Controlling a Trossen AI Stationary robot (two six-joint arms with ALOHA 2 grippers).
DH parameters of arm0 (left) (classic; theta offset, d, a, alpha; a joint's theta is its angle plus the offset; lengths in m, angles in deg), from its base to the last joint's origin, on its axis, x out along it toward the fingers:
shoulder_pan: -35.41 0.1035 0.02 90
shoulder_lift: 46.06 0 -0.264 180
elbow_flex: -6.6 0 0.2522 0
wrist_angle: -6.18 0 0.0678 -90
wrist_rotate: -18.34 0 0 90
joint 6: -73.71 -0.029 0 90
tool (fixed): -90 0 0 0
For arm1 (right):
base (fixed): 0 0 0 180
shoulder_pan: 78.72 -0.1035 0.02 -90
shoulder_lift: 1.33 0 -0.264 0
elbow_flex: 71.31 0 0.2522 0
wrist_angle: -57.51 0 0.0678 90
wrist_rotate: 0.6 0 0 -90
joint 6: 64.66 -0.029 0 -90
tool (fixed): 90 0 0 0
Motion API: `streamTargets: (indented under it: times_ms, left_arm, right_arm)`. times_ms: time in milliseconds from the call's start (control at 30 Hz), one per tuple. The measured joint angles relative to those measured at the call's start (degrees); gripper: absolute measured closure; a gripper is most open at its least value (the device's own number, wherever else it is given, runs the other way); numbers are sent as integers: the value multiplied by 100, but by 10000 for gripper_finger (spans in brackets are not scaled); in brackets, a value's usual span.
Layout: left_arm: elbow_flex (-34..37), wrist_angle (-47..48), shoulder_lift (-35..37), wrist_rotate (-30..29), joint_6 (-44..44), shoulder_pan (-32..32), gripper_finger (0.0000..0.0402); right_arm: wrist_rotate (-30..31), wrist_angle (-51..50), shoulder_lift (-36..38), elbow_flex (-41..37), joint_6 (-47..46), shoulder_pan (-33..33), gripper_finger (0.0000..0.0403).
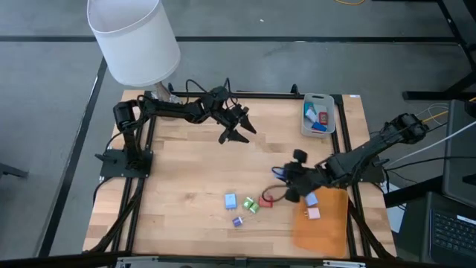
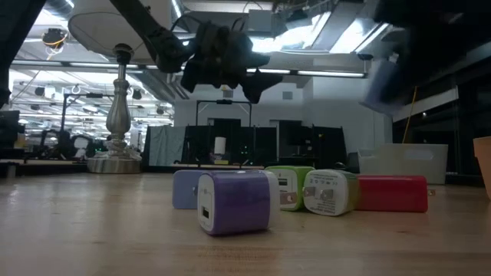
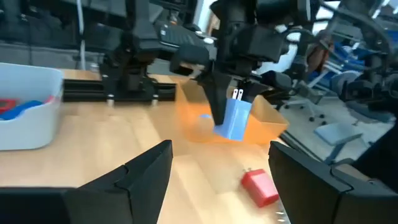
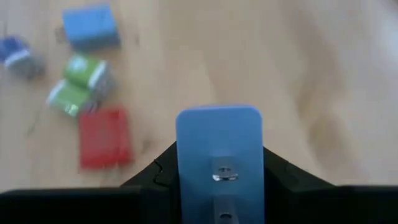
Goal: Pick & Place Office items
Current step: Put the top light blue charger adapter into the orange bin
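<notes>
Fingers of the right gripper [image 4: 219, 180] clamp a blue plug block [image 4: 219, 155], prongs facing the wrist camera; in the left wrist view the same block [image 3: 234, 118] hangs from dark fingers above the table, clear of the wood. Left gripper [image 1: 236, 128] fingers stand spread apart, holding nothing, raised over the far middle of the table [image 1: 186, 171].

No readable brand or text anywhere; small print on the white faces of the purple [image 2: 234, 201] and green [image 2: 331, 192] blocks in the low view is too small to read.

Left arm reaches from its base at the table's left edge across the far side, wrist bent down toward the centre. Right arm comes in from the right edge, stretched low toward the near middle, its gripper [image 1: 291, 181] just beside the orange box [image 1: 323, 223].

Loose pieces on the wood near the front: light blue block [image 1: 230, 200], two green blocks [image 1: 250, 205], red block [image 1: 266, 201], purple block [image 1: 237, 221]. Two small pieces [image 1: 312, 206] lie in the orange box. Grey tray [image 1: 318, 99] at the far right holds blue and red pieces [image 1: 318, 117]. White lamp [image 1: 134, 37] stands at the far left corner.
</notes>
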Motion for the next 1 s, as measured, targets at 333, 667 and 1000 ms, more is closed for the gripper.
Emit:
streamTargets:
  times_ms: [333,667,1000]
  left_arm:
    - [0,10,1,94,-121,160,144]
    - [4,21,0,218,-220,159,144]
    - [4,39,0,218,-266,156,144]
  right_arm:
    - [-888,-1148,22,0,-2847,-1059,281]
    - [-1637,-1922,376,205,-4266,-1647,280]
    - [-2076,-2803,388,396,-5902,-2413,280]
